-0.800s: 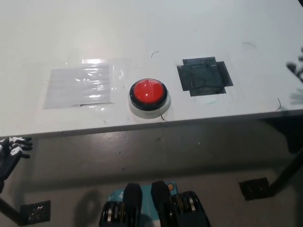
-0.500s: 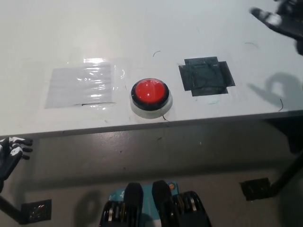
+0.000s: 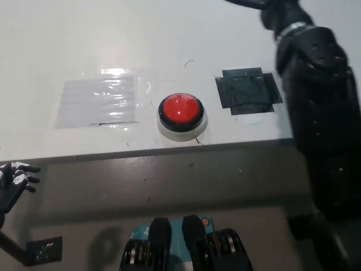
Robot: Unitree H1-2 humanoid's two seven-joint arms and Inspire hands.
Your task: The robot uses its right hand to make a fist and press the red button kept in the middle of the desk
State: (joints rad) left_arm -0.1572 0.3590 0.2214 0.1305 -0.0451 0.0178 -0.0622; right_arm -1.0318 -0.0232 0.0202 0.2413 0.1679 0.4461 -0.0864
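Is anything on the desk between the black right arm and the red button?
Nothing visible blocks it. The round red button sits uncovered on the white desk. Between it and the black right arm lies only a flat patch of black tape. The right hand is mostly out of view at the top edge.

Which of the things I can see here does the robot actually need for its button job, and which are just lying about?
Part of the job:
red button
black right arm, reaching over the desk; its hand is mostly out of view

Just there:
clear tape patch
black tape patch
left hand, resting below the desk edge
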